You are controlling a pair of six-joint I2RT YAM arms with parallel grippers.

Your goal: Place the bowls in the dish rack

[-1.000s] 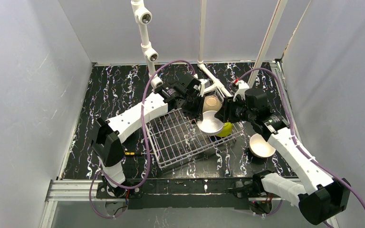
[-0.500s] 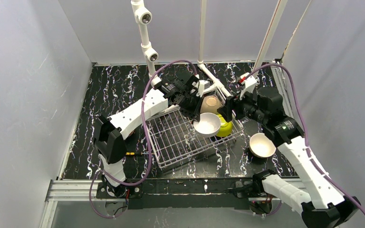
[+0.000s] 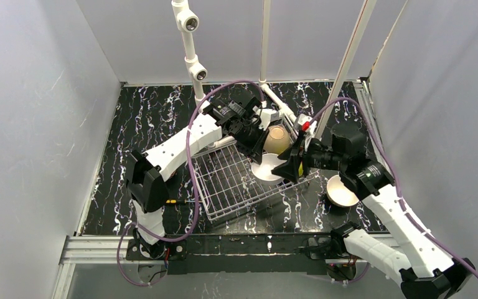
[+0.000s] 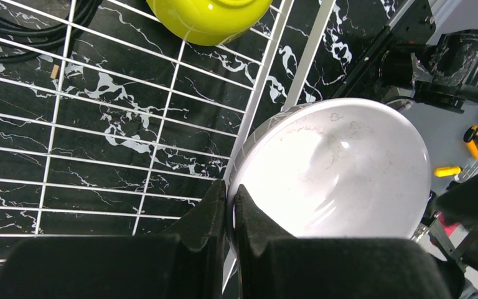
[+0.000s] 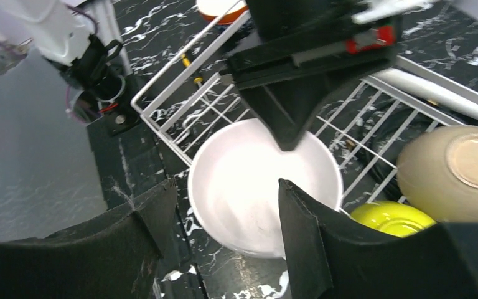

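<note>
Yellow-green bowl [image 4: 210, 18] partly off-frame.

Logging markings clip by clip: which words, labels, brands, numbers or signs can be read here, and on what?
No text can be read in any view.
The white bowl shows only faint grey scuffs, no letters.
The red tab on a black part is too blurred to read.

A second ago my right gripper [image 5: 223, 194] was closed in at the yellow-green bowl [image 5: 389, 219]. Now its jaws stand apart and that bowl sits free, just beside one finger. Half a second ago I had drawn this gripper back from the dish rack [image 3: 224, 184]. It has since swung in again and now hangs right over the white bowl [image 5: 249, 218]. My left gripper [image 4: 229, 205] has pulled back a touch, bringing the white bowl's rim with it, so the bowl now lies beneath my right fingertips.
</note>
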